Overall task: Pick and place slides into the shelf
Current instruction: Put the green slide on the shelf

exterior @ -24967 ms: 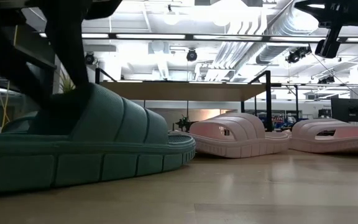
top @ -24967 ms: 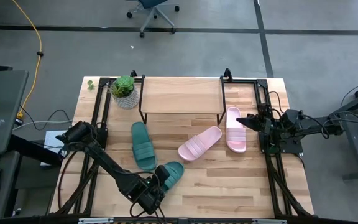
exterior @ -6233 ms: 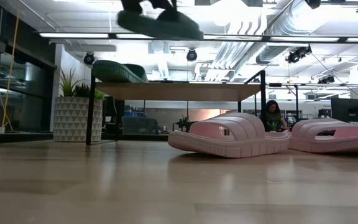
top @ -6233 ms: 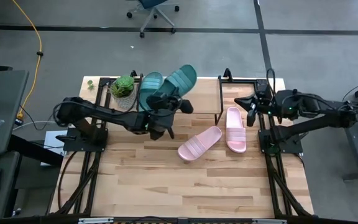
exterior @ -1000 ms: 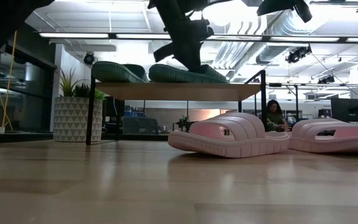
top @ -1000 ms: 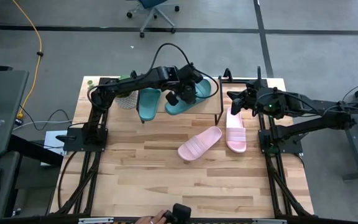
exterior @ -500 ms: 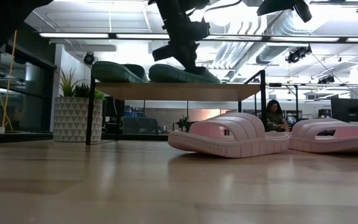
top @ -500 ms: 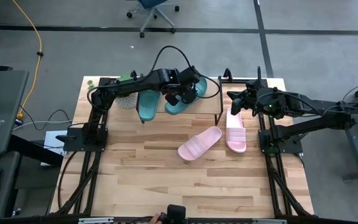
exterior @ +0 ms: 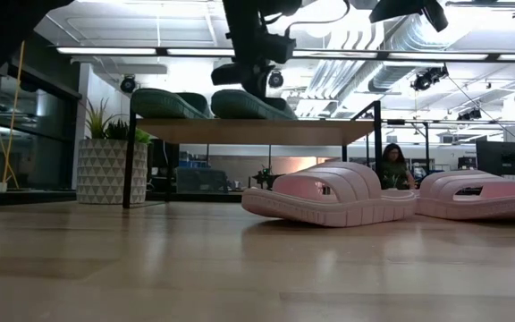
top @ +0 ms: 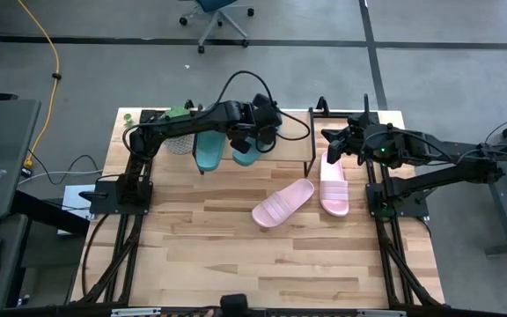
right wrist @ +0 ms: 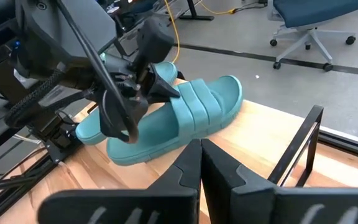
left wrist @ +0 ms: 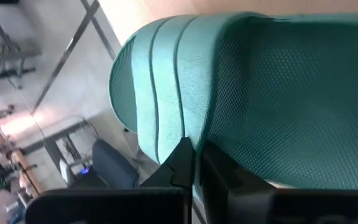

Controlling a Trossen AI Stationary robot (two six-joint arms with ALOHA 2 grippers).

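Two dark teal slides lie side by side on the shelf (top: 290,141), soles down on its plank: one (top: 206,150) at the left, the other (top: 247,157) to its right. My left gripper (left wrist: 194,163) is shut and stands on that right one (right wrist: 188,112), reaching down from above (exterior: 249,82). Two pale pink slides (top: 282,203) (top: 333,183) rest on the table in front of the shelf's right end. My right gripper (top: 327,147) hangs shut in the air above the far end of the right pink slide and touches nothing. My left gripper's shut fingertips (left wrist: 185,152) lie against the right teal slide at the edge of its ribbed strap (left wrist: 166,124), where the strap meets the footbed. The fingers come from above, pointing down. The slide lies flat on the shelf's plank.
A potted plant (top: 176,130) stands at the shelf's left end. The shelf's right half (exterior: 329,131) is bare wood. Black frame rails run along the table's left and right sides. A person (exterior: 392,166) sits in the room beyond the table.
My left gripper has shut and gone toward the table's left edge, staying on the right teal slide. The slide's far end has swung left with it, so the slide, which lay slanted across the shelf, now lies nearly parallel to the other teal slide.
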